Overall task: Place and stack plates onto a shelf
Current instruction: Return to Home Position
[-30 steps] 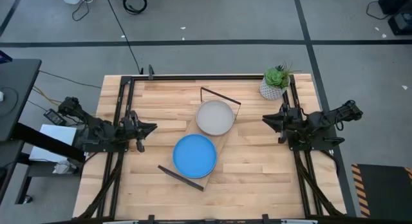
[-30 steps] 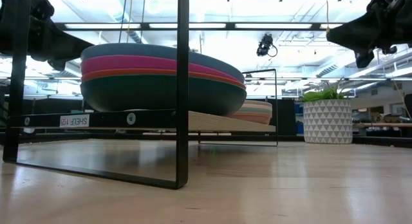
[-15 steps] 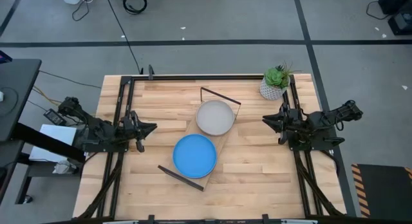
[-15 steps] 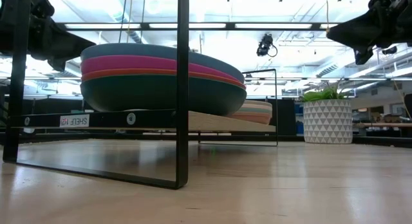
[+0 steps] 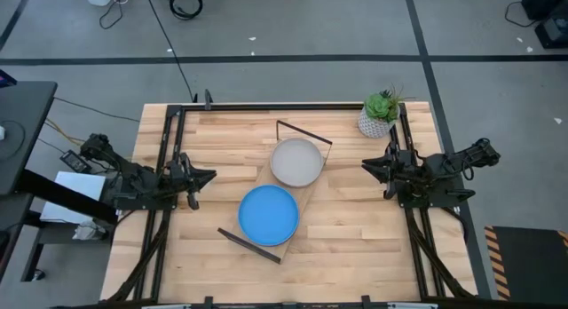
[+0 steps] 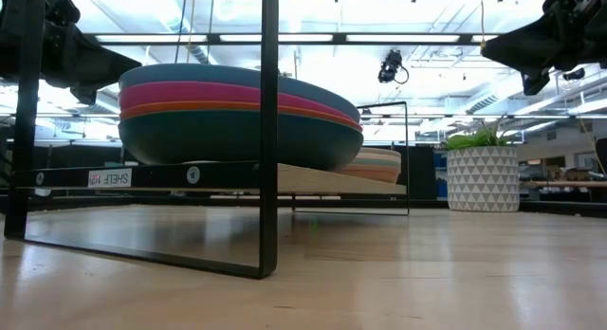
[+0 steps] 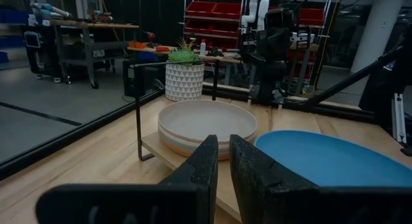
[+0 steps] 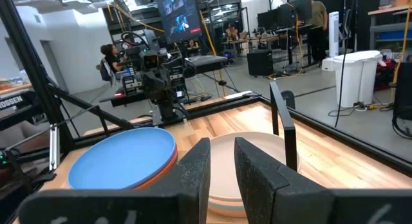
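The shelf (image 5: 307, 199) lies slantwise in the middle of the table, a light board with black frame ends. Two stacks of plates rest on it. The stack nearer the table's near edge has a bright blue plate (image 5: 268, 214) on top; in the low view it shows pink, orange and dark teal layers (image 6: 228, 131) beneath. The farther stack is topped by a pale grey plate (image 5: 295, 162). My left gripper (image 5: 211, 176) hovers at the table's left side, shut, apart from the shelf. My right gripper (image 5: 364, 164) hovers at the right side, slightly open, also clear of it.
A small green plant in a white patterned pot (image 5: 379, 115) stands at the table's far right corner, just beyond my right arm. Black rails run along the table's left, right and far edges. Bare wood lies between each gripper and the shelf.
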